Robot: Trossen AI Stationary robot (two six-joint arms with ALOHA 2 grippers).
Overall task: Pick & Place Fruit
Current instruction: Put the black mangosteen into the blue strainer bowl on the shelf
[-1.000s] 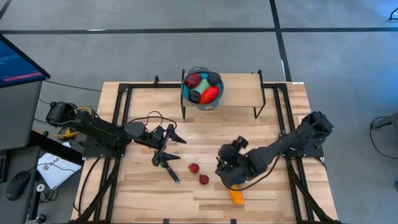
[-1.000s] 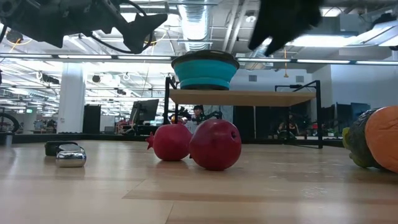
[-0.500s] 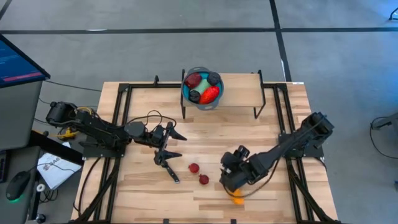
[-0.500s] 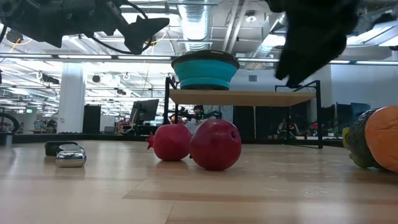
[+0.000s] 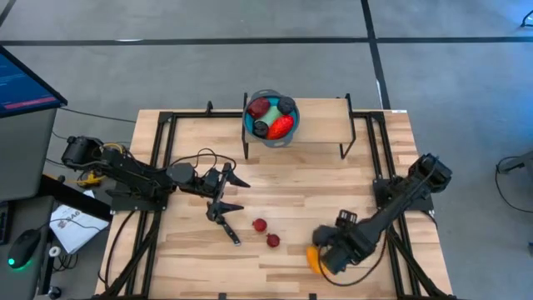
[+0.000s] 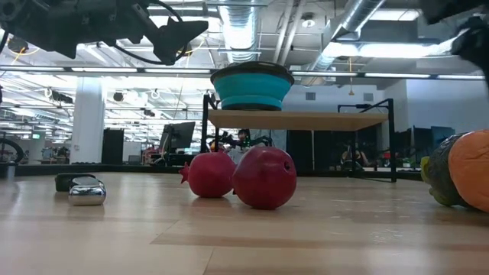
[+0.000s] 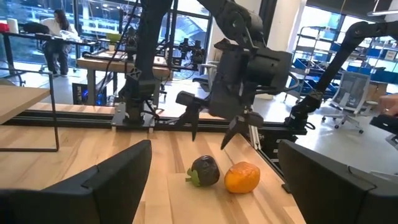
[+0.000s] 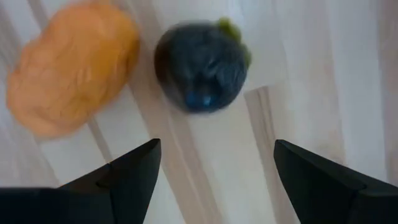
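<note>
Two small dark red fruit lie mid-table. Near the front edge an orange fruit and a dark purple fruit with a green cap rest side by side on the wood. My right gripper hangs open above these two, pointing down and touching neither. In the high view it hides the purple one. My left gripper stands open and level at mid-left, holding nothing. Several fruit fill the teal bowl.
The bowl stands on a raised wooden shelf at the far edge. A black-handled knife lies just near of my left gripper. Black frame rails run along both sides of the table.
My right gripper has swung toward the table's near right corner and come down, tipping over until it points down above the orange and purple fruit. Its fingers have stayed open. The fruit have not moved.
</note>
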